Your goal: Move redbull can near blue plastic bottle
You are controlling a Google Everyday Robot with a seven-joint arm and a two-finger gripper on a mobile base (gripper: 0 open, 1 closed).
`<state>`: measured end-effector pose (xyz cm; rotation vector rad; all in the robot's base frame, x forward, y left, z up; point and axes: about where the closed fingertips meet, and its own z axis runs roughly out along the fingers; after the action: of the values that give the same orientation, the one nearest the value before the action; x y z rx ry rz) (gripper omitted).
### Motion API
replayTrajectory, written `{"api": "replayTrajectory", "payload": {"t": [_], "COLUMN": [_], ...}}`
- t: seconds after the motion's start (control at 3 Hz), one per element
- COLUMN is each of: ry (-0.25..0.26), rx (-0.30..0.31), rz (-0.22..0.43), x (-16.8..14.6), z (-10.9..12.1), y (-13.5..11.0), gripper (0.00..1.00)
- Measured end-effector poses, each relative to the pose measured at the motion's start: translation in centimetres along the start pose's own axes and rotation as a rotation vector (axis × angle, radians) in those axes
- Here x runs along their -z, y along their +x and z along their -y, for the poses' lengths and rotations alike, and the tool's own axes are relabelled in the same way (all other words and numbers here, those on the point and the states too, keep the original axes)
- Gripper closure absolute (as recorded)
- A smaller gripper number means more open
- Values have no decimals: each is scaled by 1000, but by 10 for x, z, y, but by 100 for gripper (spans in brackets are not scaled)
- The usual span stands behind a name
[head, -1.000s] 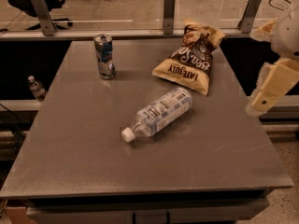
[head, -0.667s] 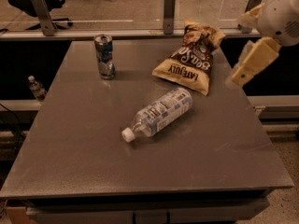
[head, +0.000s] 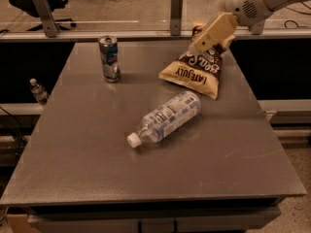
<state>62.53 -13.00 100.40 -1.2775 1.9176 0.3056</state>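
Observation:
The redbull can (head: pixel 110 58) stands upright at the far left of the grey table (head: pixel 87 154). The blue plastic bottle (head: pixel 166 117) lies on its side near the table's middle, white cap toward the front left. My gripper (head: pixel 203 39) reaches in from the upper right and hovers above the chip bag, well to the right of the can and behind the bottle. It holds nothing that I can see.
A brown chip bag (head: pixel 200 71) lies at the far right of the table, partly under my arm. A small bottle (head: pixel 38 91) stands off the left edge. A glass barrier with metal posts (head: pixel 177 12) runs behind the table.
My arm has swung from the right edge of the table leftward and toward the back, and now sits over the chip bag. The can, bottle and bag have not moved.

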Motion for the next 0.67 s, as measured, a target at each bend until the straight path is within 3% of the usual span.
{"api": "replayTrajectory", "payload": {"t": [0.33, 0.67], "ry": [0, -15], "rx": [-31, -50], "rz": [6, 12], "x": [-4, -28], "z": [0, -3], "y": [-4, -3], "gripper": [0, 0]}}
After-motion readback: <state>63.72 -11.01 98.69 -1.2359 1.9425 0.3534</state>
